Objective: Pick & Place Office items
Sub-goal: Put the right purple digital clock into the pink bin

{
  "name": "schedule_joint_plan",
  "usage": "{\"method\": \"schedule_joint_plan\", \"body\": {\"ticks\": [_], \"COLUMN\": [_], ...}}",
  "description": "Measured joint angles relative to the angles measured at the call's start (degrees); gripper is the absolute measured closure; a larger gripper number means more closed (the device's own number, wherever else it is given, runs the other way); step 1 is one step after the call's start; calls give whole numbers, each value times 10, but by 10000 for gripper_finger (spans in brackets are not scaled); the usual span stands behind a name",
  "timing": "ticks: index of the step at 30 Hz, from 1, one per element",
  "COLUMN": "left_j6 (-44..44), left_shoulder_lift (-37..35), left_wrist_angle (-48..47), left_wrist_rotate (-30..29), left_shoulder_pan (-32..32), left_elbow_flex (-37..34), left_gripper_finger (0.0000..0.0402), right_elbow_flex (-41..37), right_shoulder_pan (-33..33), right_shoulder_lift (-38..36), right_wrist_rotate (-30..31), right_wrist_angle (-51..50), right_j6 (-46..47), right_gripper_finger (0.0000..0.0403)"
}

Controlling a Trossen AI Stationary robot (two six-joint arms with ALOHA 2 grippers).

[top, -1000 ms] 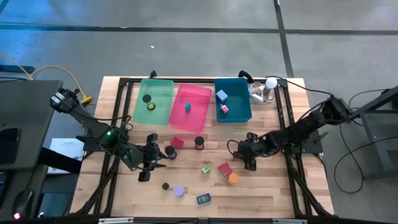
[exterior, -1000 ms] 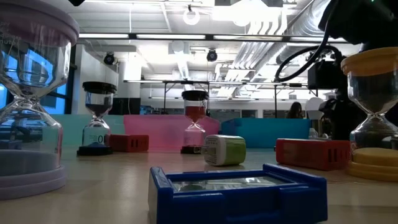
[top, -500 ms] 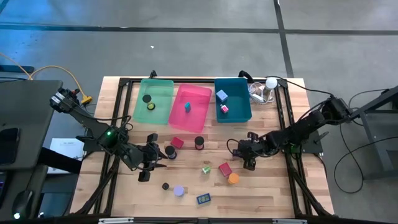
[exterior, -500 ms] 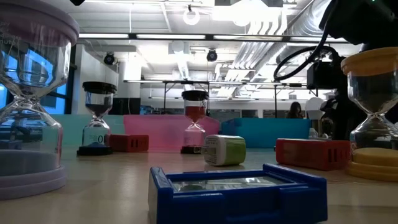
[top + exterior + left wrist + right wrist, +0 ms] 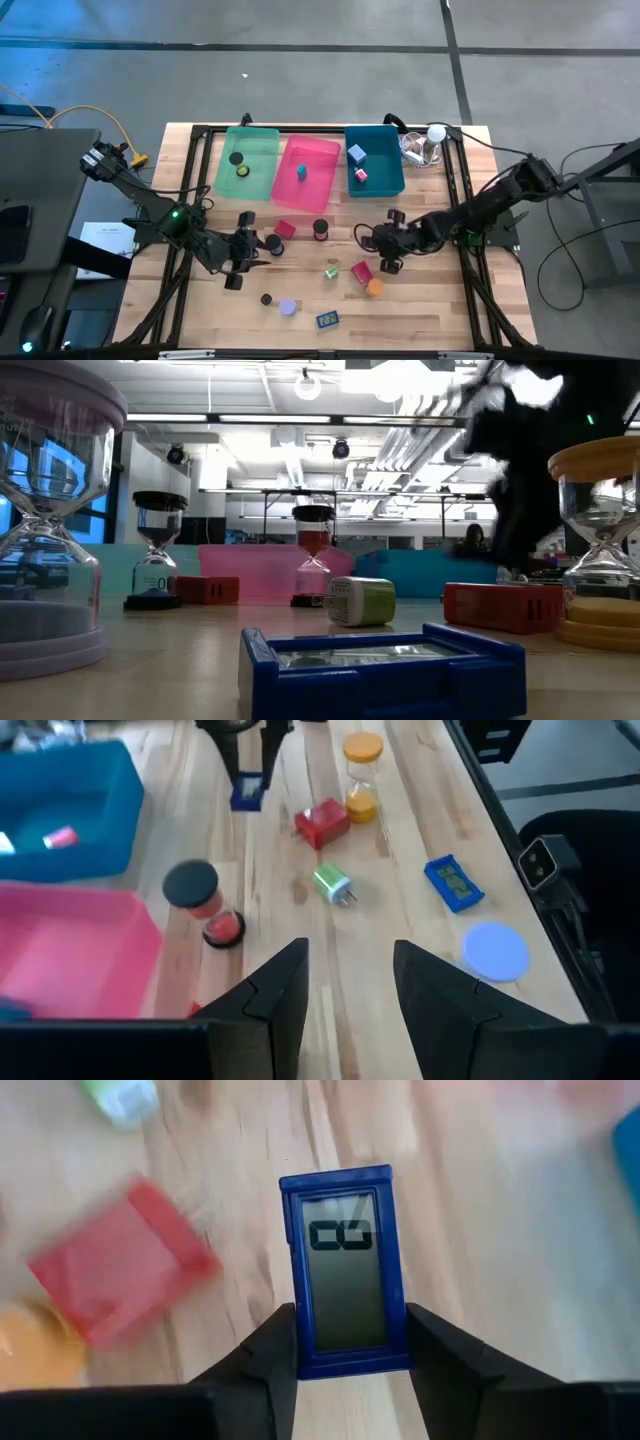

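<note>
High view: right gripper (image 5: 388, 262) hovers beside the red block (image 5: 361, 271); left gripper (image 5: 243, 262) waits mid-table, nothing between its parted fingers.
Low view: blue timer (image 5: 380, 665) lies nearest.
Right wrist view: a second blue timer (image 5: 347, 1271) clamped between the fingers (unseen from above).

A grey concrete floor (image 5: 330, 70) surrounds the wooden table (image 5: 430, 305), crossed by dark seams. At nine o'clock stands a dark desk (image 5: 40, 230). Level across, bright ceiling lights (image 5: 310, 385) and what may be white ducting (image 5: 420, 400) fill an open hall.
</note>
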Motion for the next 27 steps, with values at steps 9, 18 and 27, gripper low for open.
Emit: {"method": "schedule_joint_plan", "body": {"ticks": [9,18,27], "left_j6": [-2,-47,-78], "left_shoulder_lift": [0,0,10], "left_wrist_angle": [182,507,633], "left_wrist_rotate": [-34,-35,-25], "left_shoulder_pan": [13,63,72], "left_elbow_flex": [-55,-208,-265], "left_gripper_finger": [258,258,258], "right_elbow_flex": [128,176,176], "right_shoulder_pan": [45,106,131], "right_shoulder_lift": [-2,-2,27], "right_wrist_rotate": [130,244,316], "right_wrist_angle": [-49,25,140], "right_j6": [-74,-155,-254], "right_gripper_finger": [263,263,263]}}
